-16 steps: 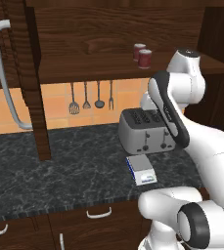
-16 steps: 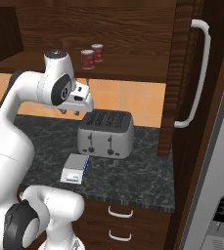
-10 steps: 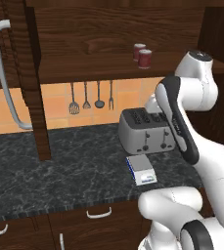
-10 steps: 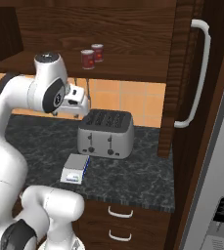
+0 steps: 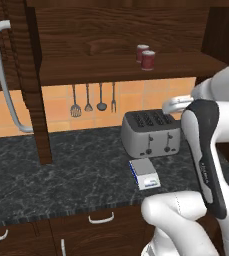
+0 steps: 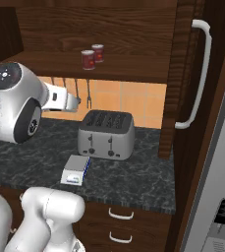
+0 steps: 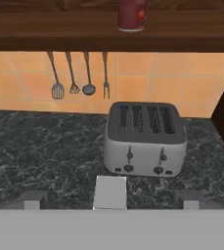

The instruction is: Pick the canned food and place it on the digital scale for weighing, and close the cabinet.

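Nearest, low drawers [image 5: 101, 218] of dark wood with small curved silver handles, under a black stone counter [image 5: 76, 170] with pale veins. On that counter, near the front edge, the digital scale [image 5: 144, 173]: small, flat and square, pale grey on top, blue down one side, white strip in front. Nothing on top of it. Just behind it, not touching, a shiny silver toaster [image 5: 150, 132] with four long slots and rounded corners.

Above the toaster and near the robot's side, the gripper [image 6: 77, 102] at the end of the white arm, up in the air and holding nothing. The fingers are wide apart.

Further back, an orange tiled wall with four thin metal tools [image 7: 79, 73] hanging in a row: a slotted turner, a whisk-like one, a ladle, a fork.

Higher up, the cabinet [image 6: 133, 44], dark brown with wood grain, with doors swung open and long silver bar handles [image 6: 196, 74]. On its shelf, the canned food [image 5: 148, 60], a small dark red round tin, right beside a second red can [image 5: 141, 52] standing a little behind it.
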You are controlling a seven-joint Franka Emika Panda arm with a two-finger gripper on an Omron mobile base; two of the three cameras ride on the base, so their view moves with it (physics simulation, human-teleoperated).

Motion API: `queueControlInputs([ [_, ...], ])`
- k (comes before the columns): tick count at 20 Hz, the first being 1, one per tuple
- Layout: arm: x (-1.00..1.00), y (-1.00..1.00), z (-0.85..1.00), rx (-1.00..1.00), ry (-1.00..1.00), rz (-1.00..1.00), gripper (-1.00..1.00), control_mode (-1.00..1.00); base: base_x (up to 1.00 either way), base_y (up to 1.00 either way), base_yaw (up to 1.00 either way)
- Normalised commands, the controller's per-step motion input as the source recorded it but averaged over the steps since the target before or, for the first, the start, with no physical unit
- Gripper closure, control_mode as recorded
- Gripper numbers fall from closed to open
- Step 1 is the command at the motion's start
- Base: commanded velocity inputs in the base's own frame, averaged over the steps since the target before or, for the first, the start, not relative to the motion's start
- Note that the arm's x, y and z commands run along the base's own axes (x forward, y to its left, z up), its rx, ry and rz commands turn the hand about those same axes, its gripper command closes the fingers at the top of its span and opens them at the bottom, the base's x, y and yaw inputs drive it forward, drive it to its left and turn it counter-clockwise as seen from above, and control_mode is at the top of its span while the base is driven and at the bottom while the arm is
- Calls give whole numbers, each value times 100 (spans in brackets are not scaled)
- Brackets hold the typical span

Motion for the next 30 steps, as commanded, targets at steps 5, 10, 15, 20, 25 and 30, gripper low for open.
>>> queueControlInputs([
  [5, -10, 0, 83, 0, -21, 0, -100, -100, 0, 0, 0],
  [10, 19, 0, 52, 0, -6, -1, -100, -100, 0, 0, 0],
  [15, 46, -1, 32, 0, -6, 0, -100, -100, 0, 0, 0],
  [20, 63, -4, 0, 0, -15, 0, -100, -100, 0, 0, 0],
  [25, 70, -14, 10, 0, 0, 0, -100, -100, 0, 0, 0],
  [30, 75, -9, 5, 0, -1, 0, -100, -100, 0, 0, 0],
])
